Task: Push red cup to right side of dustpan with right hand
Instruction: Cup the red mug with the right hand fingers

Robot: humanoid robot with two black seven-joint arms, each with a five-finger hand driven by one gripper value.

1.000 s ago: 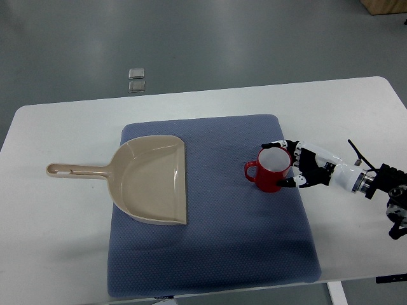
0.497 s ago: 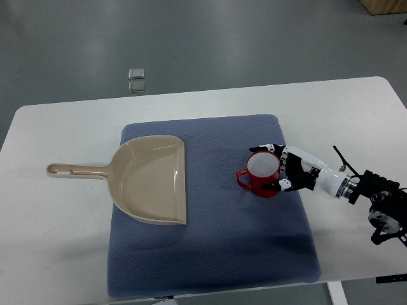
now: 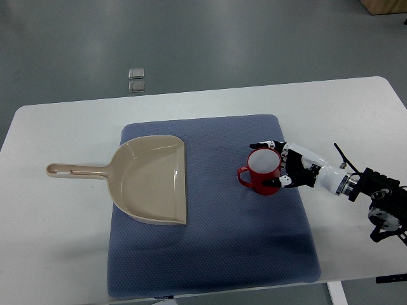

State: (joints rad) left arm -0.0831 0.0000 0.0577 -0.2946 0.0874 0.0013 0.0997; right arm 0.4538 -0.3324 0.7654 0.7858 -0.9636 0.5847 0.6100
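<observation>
Red cup [image 3: 262,171] upright on blue mat [image 3: 210,254], right of mat centre, handle pointing left toward dustpan [image 3: 152,180]. Clear gap of mat between cup and dustpan's open edge. Right hand [image 3: 287,170] comes in from right edge, fingers spread and cupped against cup's right wall, touching it without closing round it. Dustpan handle lies left over white bench [image 3: 57,241].

A white tabletop [image 3: 76,267] with rounded corners is set on a grey floor [image 3: 254,38]. A blue-grey mat [image 3: 210,254] is laid across its middle.
</observation>
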